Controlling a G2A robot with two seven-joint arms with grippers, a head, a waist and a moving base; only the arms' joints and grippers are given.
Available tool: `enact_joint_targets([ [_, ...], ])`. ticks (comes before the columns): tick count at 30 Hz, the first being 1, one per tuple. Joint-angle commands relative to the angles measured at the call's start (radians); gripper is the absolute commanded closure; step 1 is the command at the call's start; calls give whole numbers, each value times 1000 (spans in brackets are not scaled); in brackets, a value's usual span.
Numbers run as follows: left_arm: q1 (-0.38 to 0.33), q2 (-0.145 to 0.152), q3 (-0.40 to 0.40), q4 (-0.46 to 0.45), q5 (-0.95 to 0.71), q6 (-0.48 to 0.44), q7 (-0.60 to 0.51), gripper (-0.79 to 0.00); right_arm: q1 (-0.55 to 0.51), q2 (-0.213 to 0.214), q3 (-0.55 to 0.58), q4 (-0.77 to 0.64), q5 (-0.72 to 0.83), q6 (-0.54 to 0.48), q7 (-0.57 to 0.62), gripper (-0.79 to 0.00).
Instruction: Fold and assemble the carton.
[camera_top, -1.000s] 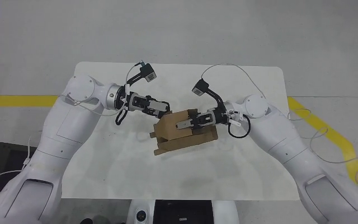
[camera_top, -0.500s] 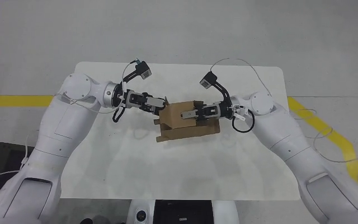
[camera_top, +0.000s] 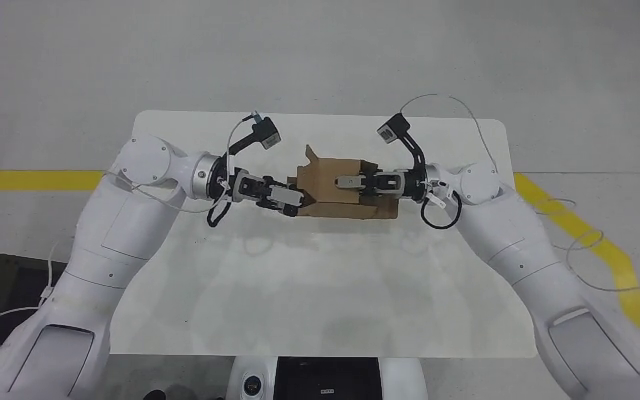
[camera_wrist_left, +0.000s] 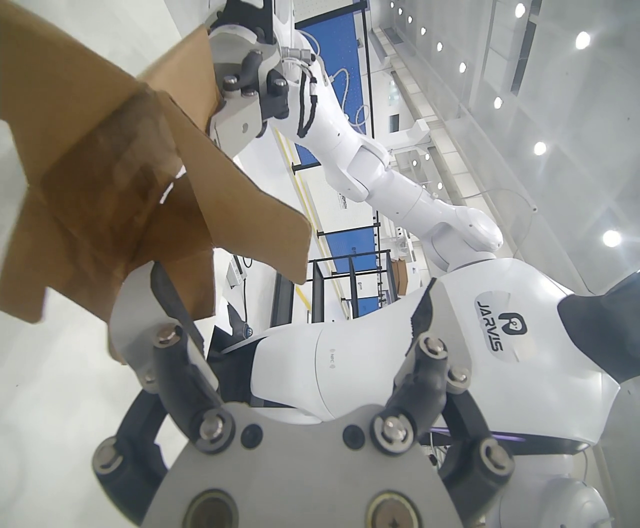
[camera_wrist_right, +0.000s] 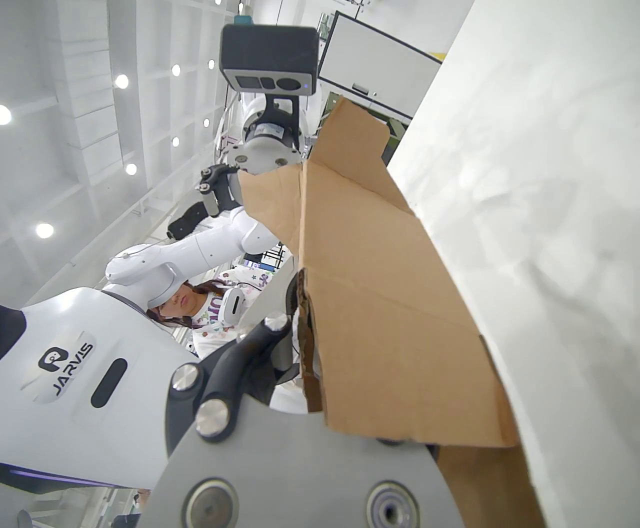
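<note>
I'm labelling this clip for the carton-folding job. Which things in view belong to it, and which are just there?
In the job: carton, left hand, right hand.
Just there: table, yellow floor line.

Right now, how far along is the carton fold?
Done: the carton is opened into a hollow tube. In hand: the right gripper clamps one wall; the left gripper is open, one finger against an end flap. Left: the end flaps stick out unfolded, so neither visible end looks closed.
</note>
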Motion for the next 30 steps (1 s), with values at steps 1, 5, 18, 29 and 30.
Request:
enact_joint_targets([
  [1, -1, -1, 5, -4, -1, 1, -2, -785, 2, -2, 7, 15, -7, -13, -12, 0],
  [5, 1, -2, 8, -13, 1, 2, -6, -785, 0, -3, 30, 45, -10, -39, -39, 0],
  [18, 1, -17, 59, -58, 6, 14, -4, -785, -9, -12, 64, 22, -27, -51, -51, 0],
  [29, -2, -3, -12, -24, -1, -7, -8, -785, -4, -18, 75, 48, -101, -35, -36, 0],
  [30, 0, 0, -27, -20, -2, -8, -9, -785, -3, -17, 78, 48, -103, -26, -26, 0],
])
